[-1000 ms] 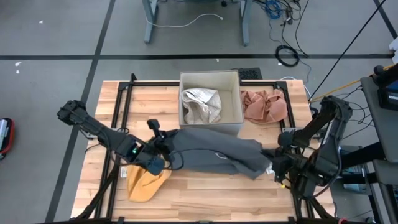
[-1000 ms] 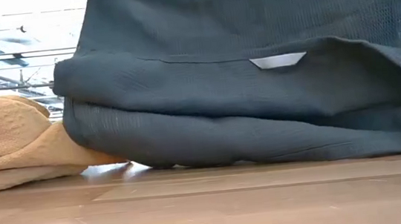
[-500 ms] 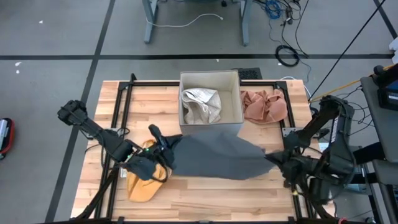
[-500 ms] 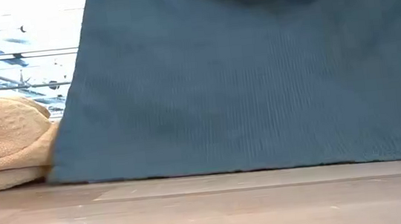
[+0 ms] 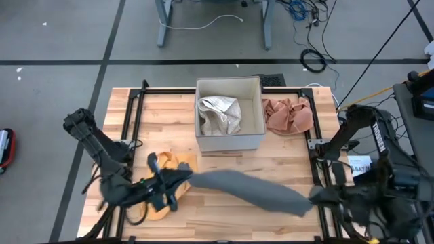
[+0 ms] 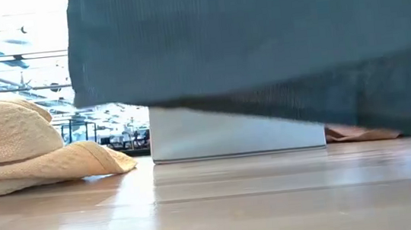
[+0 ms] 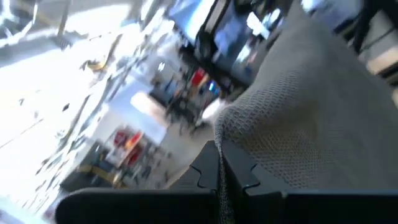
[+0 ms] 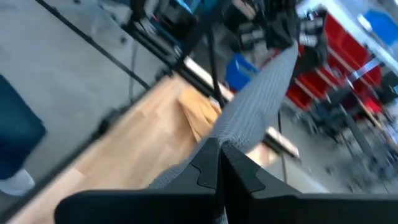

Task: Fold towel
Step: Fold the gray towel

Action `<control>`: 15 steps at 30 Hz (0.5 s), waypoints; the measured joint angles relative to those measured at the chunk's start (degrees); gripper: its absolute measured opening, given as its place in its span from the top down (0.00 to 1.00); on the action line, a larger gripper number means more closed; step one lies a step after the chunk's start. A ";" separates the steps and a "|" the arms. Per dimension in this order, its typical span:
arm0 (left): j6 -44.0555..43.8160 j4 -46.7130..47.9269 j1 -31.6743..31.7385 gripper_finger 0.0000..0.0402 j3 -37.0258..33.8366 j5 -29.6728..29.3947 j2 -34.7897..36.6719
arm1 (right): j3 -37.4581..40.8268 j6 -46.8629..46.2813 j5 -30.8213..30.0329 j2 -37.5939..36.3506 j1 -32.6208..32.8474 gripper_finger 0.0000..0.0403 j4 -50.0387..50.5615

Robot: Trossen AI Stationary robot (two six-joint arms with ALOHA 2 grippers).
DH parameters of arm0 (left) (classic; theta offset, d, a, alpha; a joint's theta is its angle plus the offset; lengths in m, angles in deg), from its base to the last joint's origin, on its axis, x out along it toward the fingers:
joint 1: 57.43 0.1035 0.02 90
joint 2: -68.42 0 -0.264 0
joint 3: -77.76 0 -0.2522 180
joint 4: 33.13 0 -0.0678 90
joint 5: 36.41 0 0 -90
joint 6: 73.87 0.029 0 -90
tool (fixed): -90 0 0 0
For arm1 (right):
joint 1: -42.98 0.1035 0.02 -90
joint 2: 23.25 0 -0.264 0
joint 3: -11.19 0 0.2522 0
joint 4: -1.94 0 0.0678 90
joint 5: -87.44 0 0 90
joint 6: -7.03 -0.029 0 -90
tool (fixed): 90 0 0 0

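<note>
A dark grey towel (image 5: pixel 244 188) hangs stretched between my two grippers, above the near half of the table. In the low view its lower edge (image 6: pixel 265 97) is clear of the wood. My left gripper (image 5: pixel 178 177) is shut on the towel's left end. My right gripper (image 5: pixel 313 196) is shut on its right end, near the table's right edge. A folded yellow towel (image 5: pixel 159 203) lies flat on the table under my left arm. My left gripper pinches the towel's left end (image 7: pixel 239 127) between its two shut fingers, coming roughly level from the table's left. Edge or fold, I cannot tell. The cloth runs away from the fingers, lifted clear of the table. My right gripper pinches the towel's right end (image 8: pixel 235 132) between its two shut fingers, slanting a little downward from the table's right. The cloth leads off in a narrow gathered strip toward the other arm, clear of the table.
A white open box (image 5: pixel 229 139) holding a pale cloth stands at the middle back. A crumpled pink cloth (image 5: pixel 288 115) lies to its right. Black frame rails (image 5: pixel 132 115) run along the table's left and right sides. Bare wood (image 5: pixel 230 220) shows near the front edge.
Both grippers have risen and gone toward the table's near edge, drawing apart and turning as they went. The grey towel, bunched with its lower folds on the table before, has been lifted clear. It is now drawn out into a long strip between them.
</note>
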 joint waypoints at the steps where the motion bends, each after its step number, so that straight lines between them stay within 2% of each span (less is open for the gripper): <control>1: 1.16 -1.41 -0.96 1.00 0.00 0.19 0.00 | -0.43 2.00 -0.02 0.00 0.65 1.00 -1.69; 9: 5.28 -4.39 -4.03 1.00 0.01 -0.72 -0.02 | -1.85 5.29 -3.33 0.00 2.37 1.00 -1.27; 12: 5.14 -2.24 -2.38 1.00 0.01 -7.68 -0.02 | -1.85 0.29 -3.92 0.00 1.87 1.00 4.70; 15: -2.40 7.87 1.19 1.00 0.01 -12.06 0.01 | -1.81 -11.84 -3.35 0.09 0.15 1.00 15.32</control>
